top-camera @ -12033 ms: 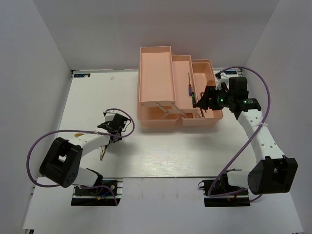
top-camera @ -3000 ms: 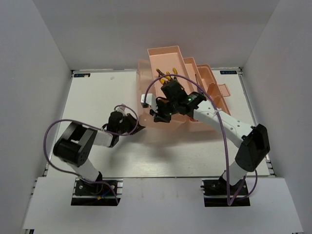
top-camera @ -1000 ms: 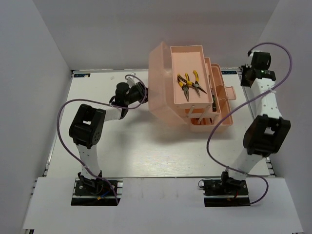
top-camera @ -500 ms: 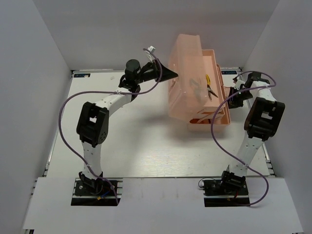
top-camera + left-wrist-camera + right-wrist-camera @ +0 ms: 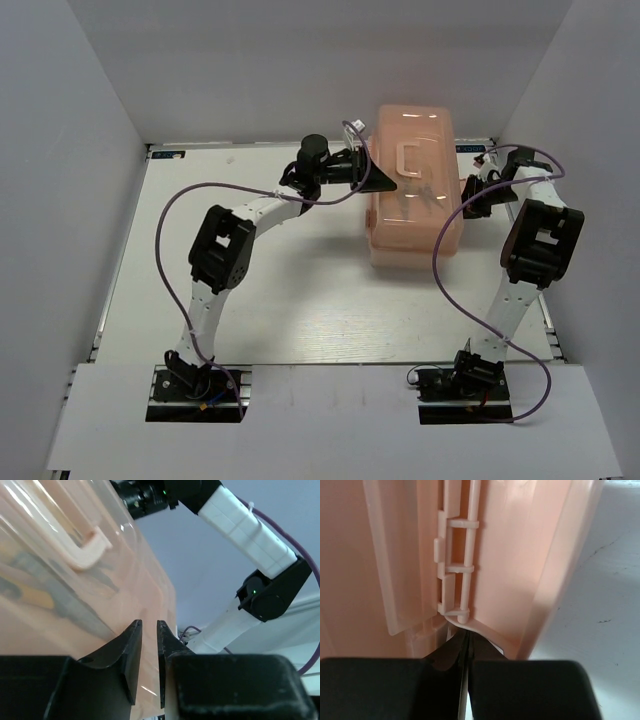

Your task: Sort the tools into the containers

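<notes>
— How did the left arm stand?
— It reached far forward. The left pincer (image 5: pixel 393 186) pointed right, with its fingers (image 5: pixel 127 650) a narrow slit apart.
— And the right arm?
— It reached far forward. The right pincer (image 5: pixel 467 206) pointed left, towards the other pincer, and its fingers (image 5: pixel 447 656) were pressed together.

Toolbox (image 5: pixel 415 215) sits at the far right of the table (image 5: pixel 300 290), lid down, lid handle (image 5: pixel 411 157) on top toward the back. Left tool (image 5: pixel 392 184) is over the left part of the toolbox's lid. Right tool (image 5: pixel 467 199) is at its right side, tip touching the hinge strip; the two arms flank it
</notes>
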Robot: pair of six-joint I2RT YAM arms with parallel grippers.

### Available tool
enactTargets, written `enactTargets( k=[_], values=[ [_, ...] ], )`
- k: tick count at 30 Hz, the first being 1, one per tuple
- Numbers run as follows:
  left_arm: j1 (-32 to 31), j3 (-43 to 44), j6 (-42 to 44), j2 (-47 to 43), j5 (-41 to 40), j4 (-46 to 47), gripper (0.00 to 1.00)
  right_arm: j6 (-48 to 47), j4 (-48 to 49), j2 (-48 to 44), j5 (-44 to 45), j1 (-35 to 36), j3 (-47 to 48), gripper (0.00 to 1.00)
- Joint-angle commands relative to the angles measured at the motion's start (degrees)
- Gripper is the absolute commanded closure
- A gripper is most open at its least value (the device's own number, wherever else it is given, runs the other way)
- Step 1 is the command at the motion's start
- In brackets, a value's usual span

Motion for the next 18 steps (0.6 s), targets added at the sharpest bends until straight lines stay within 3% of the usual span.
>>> enactTargets(
  k=[1, 5, 6, 9, 12, 18],
  values=[
    [0.2, -3.5, 3.3, -8.4, -0.2, -0.2, 0.71, 1.6, 0.2, -2.8, -2.7, 1.2, -1.3, 1.00],
    [1.4, -10.0, 14.4, -19.8, -5.2, -9.7, 0.71, -0.1, 1.5, -6.5, 4.8, 1.2, -3.5, 1.00],
    [1.9, -11.4, 21.2, -24.4, -6.7, -13.3, 0.70, -1.1, 2.1, -9.2, 5.7, 1.1, -5.7, 1.00],
    [1.9, -16.0, 31.5, -31.5, -19.4, -25.9, 0.64, -2.8, 4.0, -13.5, 12.1, 1.3, -8.4, 1.00],
    [1.9, -23.9, 33.8, -38.7, -23.9, -28.9, 0.63, -4.0, 3.6, -16.5, 17.3, 1.5, -9.1, 1.00],
    [0.6, -31.2, 36.2, -37.0, -23.9, -29.7, 0.63, -3.4, 7.2, -20.5, 27.4, 2.2, -6.1, 1.00]
  ],
)
